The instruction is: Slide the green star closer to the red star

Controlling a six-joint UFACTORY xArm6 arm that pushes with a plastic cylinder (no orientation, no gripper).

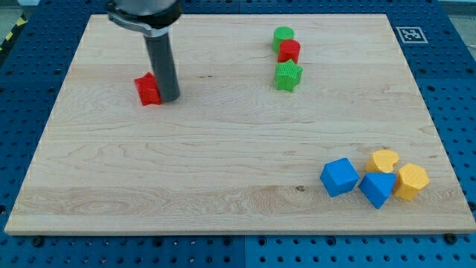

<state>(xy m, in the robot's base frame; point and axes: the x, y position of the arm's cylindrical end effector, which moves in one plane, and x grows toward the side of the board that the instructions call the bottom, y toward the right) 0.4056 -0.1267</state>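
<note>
The green star (288, 76) lies on the wooden board at the view's upper right of centre. Just above it sits a red block (289, 51), and above that a green round block (282, 36); the three form a short column, touching or nearly so. The red star (149, 89) lies at the view's upper left. My tip (169, 97) stands right beside the red star, on its right side, touching or almost touching it. The tip is far to the left of the green star.
At the view's lower right sit a blue cube (339, 177), a blue triangular block (377, 187), a yellow heart-like block (384, 160) and a yellow hexagonal block (411, 181). The board (223, 171) lies on a blue perforated table, with a marker tag (409, 33) at the view's top right.
</note>
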